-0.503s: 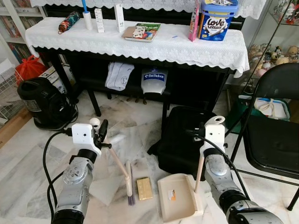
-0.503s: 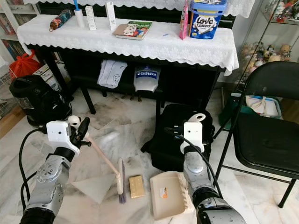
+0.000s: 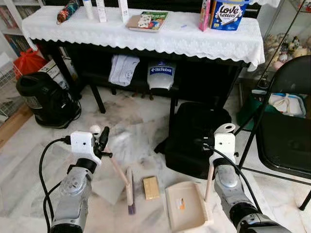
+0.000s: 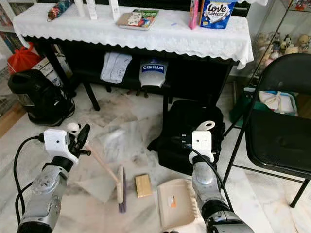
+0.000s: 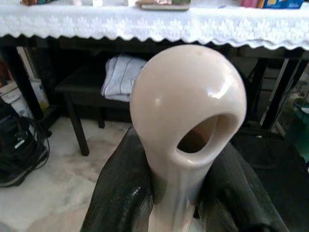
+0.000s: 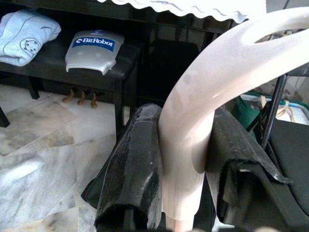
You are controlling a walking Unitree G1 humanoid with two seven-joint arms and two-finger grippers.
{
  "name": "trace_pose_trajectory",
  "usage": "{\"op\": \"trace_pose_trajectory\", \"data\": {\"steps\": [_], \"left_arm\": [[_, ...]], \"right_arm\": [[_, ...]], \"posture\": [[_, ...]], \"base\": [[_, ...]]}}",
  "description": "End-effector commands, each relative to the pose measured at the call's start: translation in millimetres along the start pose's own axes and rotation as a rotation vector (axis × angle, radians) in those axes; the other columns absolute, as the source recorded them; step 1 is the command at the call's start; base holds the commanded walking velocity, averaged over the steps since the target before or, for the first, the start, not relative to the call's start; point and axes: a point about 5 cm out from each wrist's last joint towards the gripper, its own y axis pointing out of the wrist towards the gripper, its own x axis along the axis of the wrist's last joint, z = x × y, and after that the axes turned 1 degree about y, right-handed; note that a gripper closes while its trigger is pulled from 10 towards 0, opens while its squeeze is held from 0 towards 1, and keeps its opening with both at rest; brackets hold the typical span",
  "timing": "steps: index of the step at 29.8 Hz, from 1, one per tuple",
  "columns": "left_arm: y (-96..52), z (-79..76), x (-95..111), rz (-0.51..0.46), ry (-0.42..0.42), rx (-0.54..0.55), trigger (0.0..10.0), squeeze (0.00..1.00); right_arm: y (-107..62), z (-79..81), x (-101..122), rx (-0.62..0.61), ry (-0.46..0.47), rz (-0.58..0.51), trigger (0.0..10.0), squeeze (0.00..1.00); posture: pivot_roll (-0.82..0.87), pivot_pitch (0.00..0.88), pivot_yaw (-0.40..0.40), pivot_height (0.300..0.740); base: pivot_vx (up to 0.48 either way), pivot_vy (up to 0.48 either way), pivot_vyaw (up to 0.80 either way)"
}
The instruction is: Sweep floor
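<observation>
We are holding the dustpan (image 3: 187, 209) flat on the marble floor (image 3: 141, 131), our right gripper (image 6: 183, 159) clamped around its handle. Our left gripper (image 5: 178, 193) is squeezing the broom (image 3: 127, 187) handle; its bristles are sitting just beside the tan block (image 3: 150, 187). We should be pushing it low toward the pan's lip.

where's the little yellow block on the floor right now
In the left eye view, the small yellow rectangular block lies on the marble floor in front of the robot, between the beige hand brush's head and the beige plastic dustpan.
</observation>
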Motion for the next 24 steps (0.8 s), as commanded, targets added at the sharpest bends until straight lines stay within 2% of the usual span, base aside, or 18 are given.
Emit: {"op": "trace_pose_trajectory", "data": {"steps": [1, 5, 6, 13, 19, 24], "left_arm": [[1.2, 2.4, 10.9, -0.038, 0.023, -0.006, 10.0, 0.0], [1.0, 2.8, 12.1, -0.039, 0.025, -0.006, 10.0, 0.0], [1.4, 6.1, 14.5, -0.045, 0.029, 0.004, 10.0, 0.0], [-0.8, 8.3, 16.2, -0.048, 0.034, 0.012, 10.0, 0.0], [-1.5, 9.3, 16.7, -0.047, 0.037, 0.014, 10.0, 0.0], [-1.9, 10.3, 18.3, -0.05, 0.04, 0.014, 10.0, 0.0]], "right_arm": [[-0.7, 2.3, 2.9, 0.015, -0.026, -0.03, 10.0, 0.0], [-0.2, 1.3, 4.4, 0.009, -0.032, -0.042, 10.0, 0.0], [2.3, -4.2, 10.7, -0.048, -0.042, -0.082, 10.0, 0.0], [4.7, -14.5, 20.4, -0.17, -0.076, -0.148, 10.0, 0.0], [3.8, -14.5, 21.8, -0.187, -0.099, -0.166, 10.0, 0.0], [2.1, -14.1, 21.8, -0.184, -0.082, -0.177, 10.0, 0.0]], "posture": [[0.03, 0.209, 0.031, 0.74], [0.03, 0.21, 0.031, 0.74], [0.04, 0.214, 0.028, 0.74], [0.05, 0.211, 0.031, 0.74], [0.05, 0.208, 0.031, 0.74], [0.05, 0.208, 0.034, 0.74]], "base": [[0.0, 0.0, 0.0], [0.0, 0.0, 0.0], [0.0, 0.0, 0.0], [0.0, 0.0, 0.0], [0.0, 0.0, 0.0], [0.0, 0.0, 0.0]]}}
